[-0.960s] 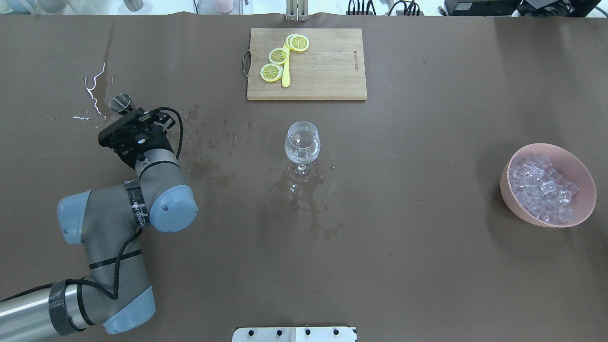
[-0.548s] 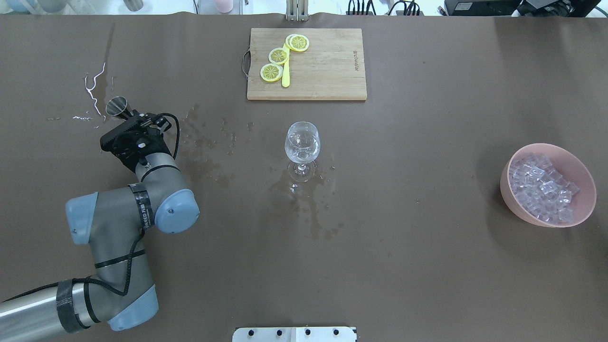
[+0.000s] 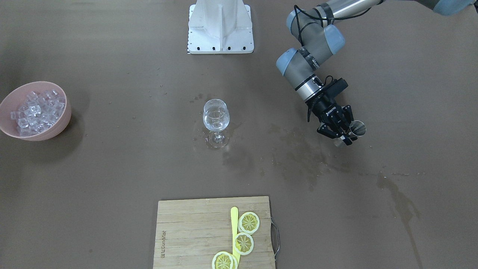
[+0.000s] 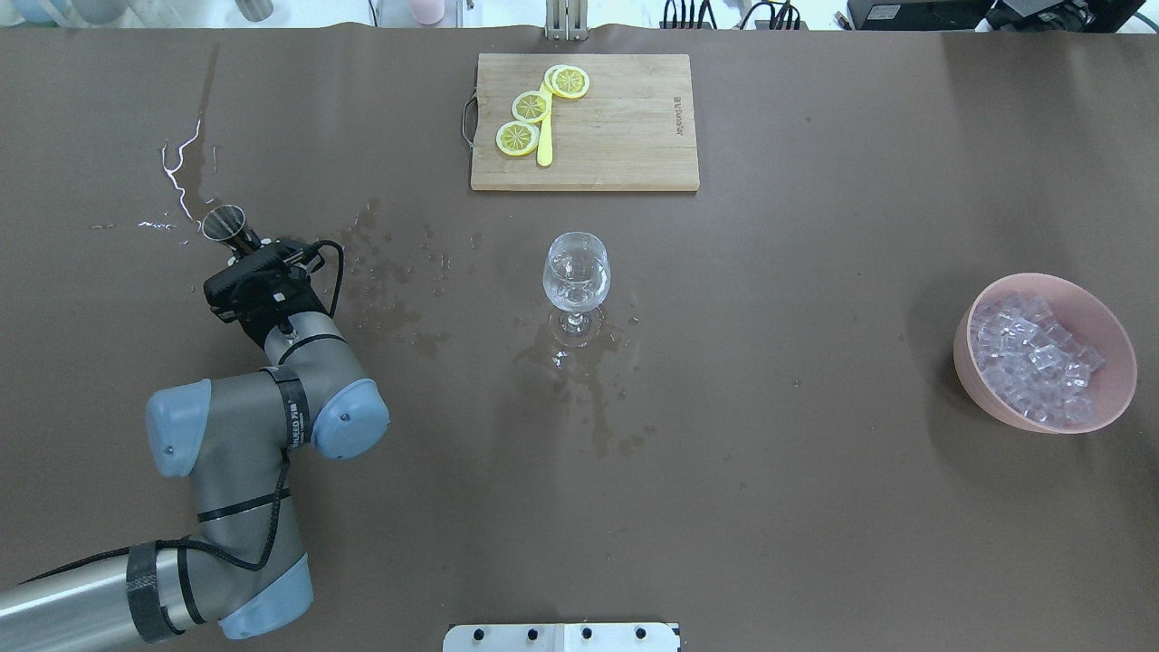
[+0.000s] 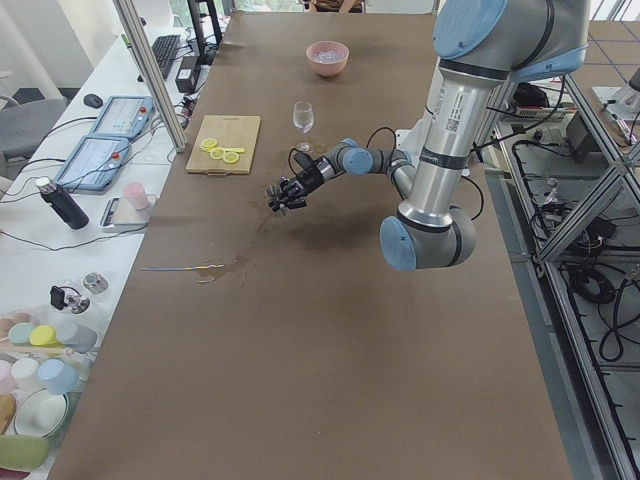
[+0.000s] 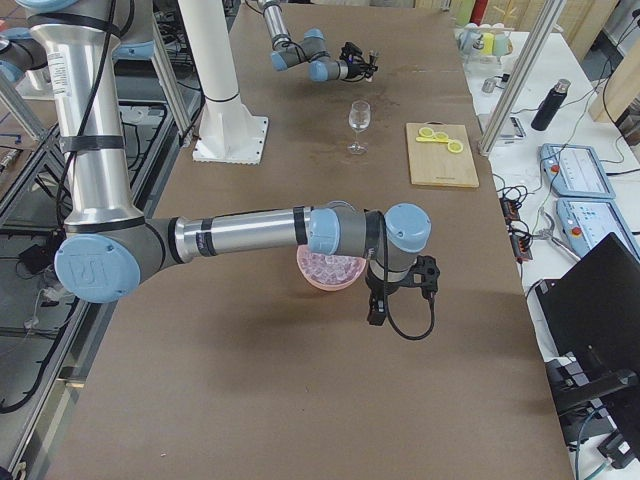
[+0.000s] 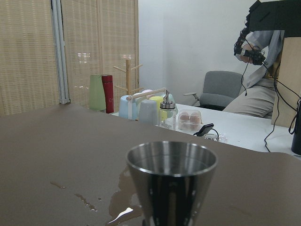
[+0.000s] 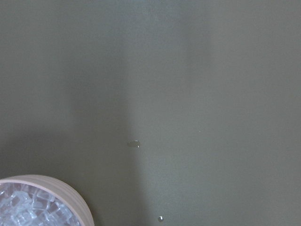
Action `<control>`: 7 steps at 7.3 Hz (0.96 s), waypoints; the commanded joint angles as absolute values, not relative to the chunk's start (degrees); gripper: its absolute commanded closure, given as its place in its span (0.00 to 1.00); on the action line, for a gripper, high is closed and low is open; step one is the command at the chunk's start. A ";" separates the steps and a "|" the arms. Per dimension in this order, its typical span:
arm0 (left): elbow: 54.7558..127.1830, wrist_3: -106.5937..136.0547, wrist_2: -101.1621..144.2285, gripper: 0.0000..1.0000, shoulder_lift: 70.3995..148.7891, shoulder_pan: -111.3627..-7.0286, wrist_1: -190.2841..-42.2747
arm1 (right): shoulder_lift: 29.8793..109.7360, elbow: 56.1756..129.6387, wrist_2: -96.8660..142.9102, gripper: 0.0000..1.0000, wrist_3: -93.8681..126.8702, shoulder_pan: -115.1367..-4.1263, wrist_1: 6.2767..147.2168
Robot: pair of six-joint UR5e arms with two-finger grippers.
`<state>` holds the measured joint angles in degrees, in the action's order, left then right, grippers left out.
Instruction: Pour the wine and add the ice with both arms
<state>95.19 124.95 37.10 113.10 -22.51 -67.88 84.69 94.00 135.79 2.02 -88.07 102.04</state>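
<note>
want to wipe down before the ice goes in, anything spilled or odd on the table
Yes, spilled liquid: dark wet patches spread from the wine glass foot toward the left gripper, and a shiny trickle lies beyond its steel jigger.

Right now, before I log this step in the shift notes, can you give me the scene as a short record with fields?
Left end effector: shut on the metal jigger, held upright
Right end effector: beside the pink bowl; open or shut cannot be told
Ice: piled in the bowl
Wine glass: upright at mid-table, contents hard to make out
Table: wet patches around the glass and toward the jigger
Cutting board: at the far edge, lemon slices on it
</note>
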 commanded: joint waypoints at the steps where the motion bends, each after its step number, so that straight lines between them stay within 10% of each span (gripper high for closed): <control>1: 93.61 125.42 37.09 1.00 113.64 -21.80 -66.45 | 84.64 93.87 135.79 0.00 2.02 -88.07 102.04; 7: 89.21 130.34 37.18 1.00 115.14 -21.18 -66.27 | 84.64 93.78 136.23 0.00 2.02 -88.07 102.04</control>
<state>89.96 130.11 37.18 114.98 -21.27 -66.37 84.64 93.73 136.14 1.96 -88.07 102.04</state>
